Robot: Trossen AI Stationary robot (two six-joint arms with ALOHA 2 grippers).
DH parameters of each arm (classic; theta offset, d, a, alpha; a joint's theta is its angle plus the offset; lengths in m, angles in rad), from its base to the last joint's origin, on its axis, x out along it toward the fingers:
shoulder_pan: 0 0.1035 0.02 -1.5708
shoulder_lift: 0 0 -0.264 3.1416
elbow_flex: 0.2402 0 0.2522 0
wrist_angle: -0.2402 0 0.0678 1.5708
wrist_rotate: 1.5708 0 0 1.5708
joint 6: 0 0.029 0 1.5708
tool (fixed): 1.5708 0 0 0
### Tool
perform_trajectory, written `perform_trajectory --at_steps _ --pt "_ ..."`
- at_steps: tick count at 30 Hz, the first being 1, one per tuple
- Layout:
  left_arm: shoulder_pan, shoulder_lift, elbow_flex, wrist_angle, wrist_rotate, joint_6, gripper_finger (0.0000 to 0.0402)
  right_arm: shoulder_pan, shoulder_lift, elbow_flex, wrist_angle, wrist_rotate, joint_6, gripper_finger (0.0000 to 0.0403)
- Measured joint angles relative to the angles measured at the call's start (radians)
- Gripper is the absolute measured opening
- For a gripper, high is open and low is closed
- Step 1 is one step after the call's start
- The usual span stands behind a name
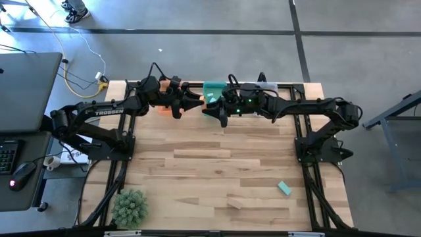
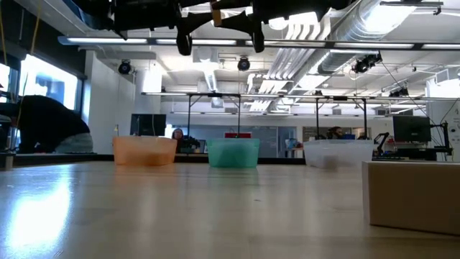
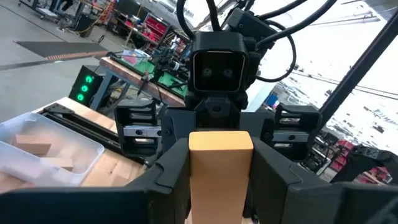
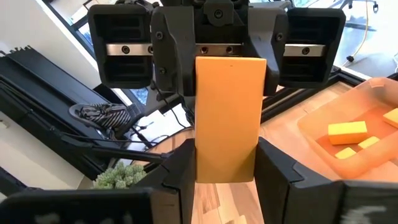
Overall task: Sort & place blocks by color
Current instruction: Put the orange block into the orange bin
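Held block: we see one orange block (image 4: pixel 227 118) caught between both grippers in mid-air, above the far edge of the table (image 1: pixel 217 171), a smooth flat-faced rectangle with square corners.
Left gripper: the left gripper (image 1: pixel 192 102) is pinched narrow on one end of that block; in its own wrist view the block sits upright between its two dark fingers (image 3: pixel 171 177).
Right gripper: the right gripper (image 1: pixel 212 109) grips the other end, its dark fingers (image 4: pixel 277 171) pressed to the block's two sides; the two grippers face each other nose to nose.
Orange bin: a translucent orange bin (image 4: pixel 351 134) lies just below and beside the held block, with about four orange blocks (image 4: pixel 347 130) lying flat in it.
Green bin: a translucent green bin (image 2: pixel 233 152) stands in the middle of the far row, partly under the right arm in the high view.
Clear bin: a clear bin (image 3: pixel 46 152) with rounded corners holds two plain tan wood blocks (image 3: pixel 32 145).
Loose blocks: a teal block (image 1: pixel 284 188) lies flat on the near right part of the table, well apart from both grippers; a tan block (image 1: pixel 235 203) lies near it, toward the middle.
Table surface: pale wood planks with visible grain, framed by dark rails.
Plant: a small spiky green plant (image 1: pixel 129 207) sits at the near left corner.
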Motion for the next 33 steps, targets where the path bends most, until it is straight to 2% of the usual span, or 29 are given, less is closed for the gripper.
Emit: perform_trajectory --at_steps 5,13,16,19,23,30,33 --pt "0.0 0.0 0.0 -0.012 0.008 0.001 0.0106 0.0 0.001 0.0 -0.003 0.009 -0.002 0.0106" --pt "0.036 0.002 0.001 -0.134 0.015 0.065 0.0104 0.0 0.004 -0.001 -0.035 0.054 0.033 0.0266" --pt "0.059 0.002 0.001 -0.22 0.006 0.104 0.0104 -0.007 0.003 -0.001 -0.072 0.028 0.071 0.0297" --pt "0.084 0.002 0.001 -0.309 -0.024 0.146 0.0105 -0.007 0.003 -0.001 -0.136 0.022 0.083 0.0303" --pt "0.118 0.002 0.001 -0.433 -0.128 0.189 0.0104 -0.006 0.003 -0.001 -0.215 0.024 0.083 0.0305" --pt "0.168 0.002 0.001 -0.64 -0.428 0.27 0.0104 -0.005 0.003 -0.001 -0.281 0.031 0.079 0.0306" --pt "0.196 0.002 0.001 -0.702 -0.508 0.272 0.0105 -0.005 0.003 -0.001 -0.283 0.035 0.067 0.0306"
